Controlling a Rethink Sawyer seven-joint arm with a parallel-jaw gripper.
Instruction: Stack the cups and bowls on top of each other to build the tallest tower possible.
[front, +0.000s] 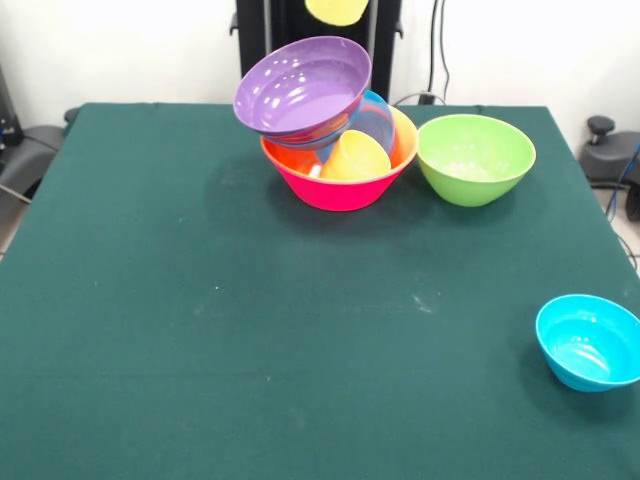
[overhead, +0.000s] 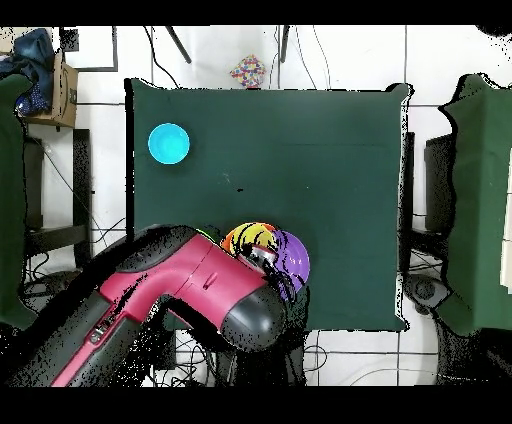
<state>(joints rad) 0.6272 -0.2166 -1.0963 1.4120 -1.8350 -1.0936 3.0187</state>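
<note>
Leaning tower (front: 335, 150) is building at upper centre.
Purple bowl (front: 302, 85) looking light, slippery; pinch its rim. Claw state: closed on a yellow cup.

No readable text, labels, brands, numbers or signs in either view. Bowls (front: 340, 150) are plain glossy plastic, no print or marks. Green counter (front: 250, 330) cover is blank. Red and black arm (overhead: 190, 300) shows no legible logo or lettering from overhead. Small multicoloured object (overhead: 247, 71) beyond the counter edge is too small to make out.
</note>
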